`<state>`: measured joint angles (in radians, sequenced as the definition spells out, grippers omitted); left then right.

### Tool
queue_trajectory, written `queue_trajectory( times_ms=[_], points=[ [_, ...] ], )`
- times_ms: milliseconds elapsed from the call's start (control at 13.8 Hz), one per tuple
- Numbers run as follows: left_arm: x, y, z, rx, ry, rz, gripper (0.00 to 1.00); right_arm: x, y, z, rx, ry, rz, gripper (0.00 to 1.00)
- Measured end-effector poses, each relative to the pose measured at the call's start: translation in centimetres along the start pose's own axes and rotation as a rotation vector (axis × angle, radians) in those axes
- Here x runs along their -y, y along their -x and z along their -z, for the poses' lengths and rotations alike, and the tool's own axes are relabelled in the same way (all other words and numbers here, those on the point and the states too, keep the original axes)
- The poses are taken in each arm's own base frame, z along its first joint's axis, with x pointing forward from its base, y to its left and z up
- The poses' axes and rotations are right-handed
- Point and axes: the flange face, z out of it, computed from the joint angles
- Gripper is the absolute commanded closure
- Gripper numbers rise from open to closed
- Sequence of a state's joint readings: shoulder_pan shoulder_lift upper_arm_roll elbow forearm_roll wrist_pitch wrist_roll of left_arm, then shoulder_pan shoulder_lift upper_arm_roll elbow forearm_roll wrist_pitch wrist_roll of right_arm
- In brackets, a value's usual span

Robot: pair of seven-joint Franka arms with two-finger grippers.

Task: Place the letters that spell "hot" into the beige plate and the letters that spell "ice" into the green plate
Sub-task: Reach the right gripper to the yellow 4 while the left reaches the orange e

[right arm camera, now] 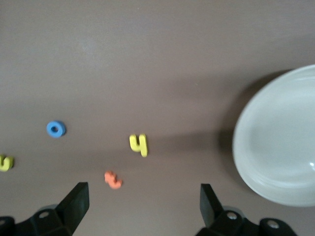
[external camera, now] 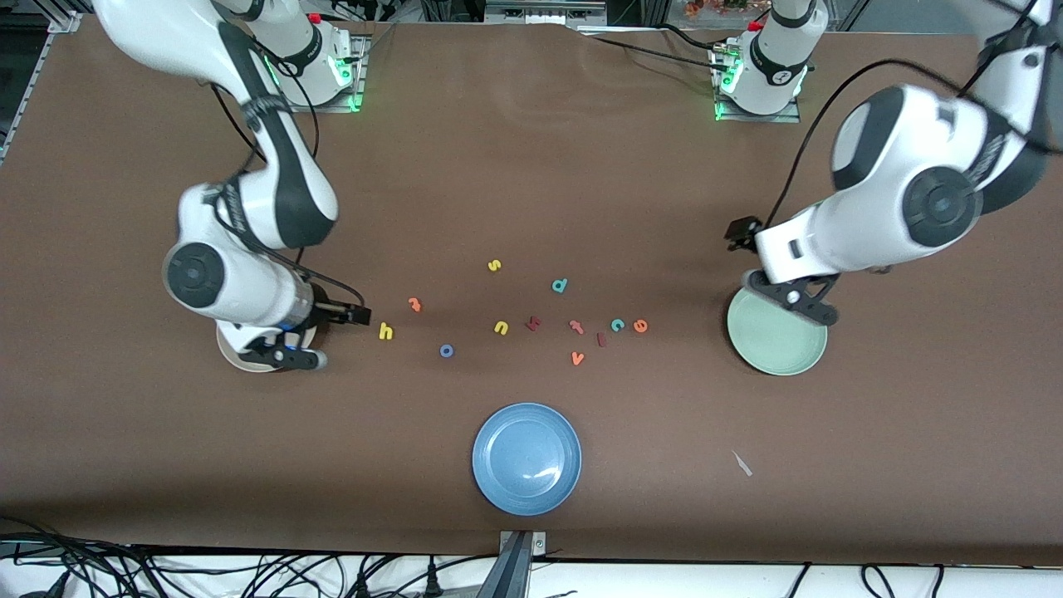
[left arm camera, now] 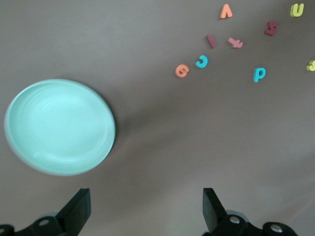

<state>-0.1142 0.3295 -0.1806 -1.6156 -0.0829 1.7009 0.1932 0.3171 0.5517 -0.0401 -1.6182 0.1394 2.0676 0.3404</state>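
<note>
both grippers hang with fingers spread and empty: the right gripper [right arm camera: 140,209] over the beige plate [external camera: 237,359], the left gripper [left arm camera: 146,209] over the green plate's [external camera: 776,340] 12 o'clock rim, likely poised to start. both plates are empty. h [external camera: 385,331], o [external camera: 447,350], t [external camera: 414,305], i [external camera: 601,339], c [external camera: 618,325], e [external camera: 640,326] lie on the table between them.

Plain mint-green plate [external camera: 781,340], beige plate [right arm camera: 280,142], blue plate [external camera: 526,458], brown table [external camera: 531,166].

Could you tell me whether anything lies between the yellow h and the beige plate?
Nothing visible does: bare table separates the yellow h from the beige plate, over which the open right hand hangs.
</note>
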Motion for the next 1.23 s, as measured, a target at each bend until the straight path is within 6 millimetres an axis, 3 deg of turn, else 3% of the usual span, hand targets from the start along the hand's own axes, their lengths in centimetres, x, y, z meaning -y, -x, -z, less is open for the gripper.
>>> queue_trajectory(
  times_ms=[217,506,1012,1228],
  points=[
    [-4.0,-4.5,-6.3,-0.028,-0.005,-0.078,0.00,0.5,-0.9,-4.4,-0.018,0.003,-0.024,0.00],
    [-4.7,-7.9,-13.4,-0.072,-0.018,-0.107,0.05,1.3,-0.9,-6.9,-0.016,0.010,-0.150,0.00],
    [-5.2,-9.2,-20.2,-0.085,-0.065,-0.154,0.20,3.0,0.1,-10.4,-0.022,0.017,-0.155,0.00],
    [-6.0,-9.7,-22.3,-0.093,-0.074,-0.176,0.27,2.8,0.3,-11.5,-0.037,0.015,-0.155,0.01]
  ],
)
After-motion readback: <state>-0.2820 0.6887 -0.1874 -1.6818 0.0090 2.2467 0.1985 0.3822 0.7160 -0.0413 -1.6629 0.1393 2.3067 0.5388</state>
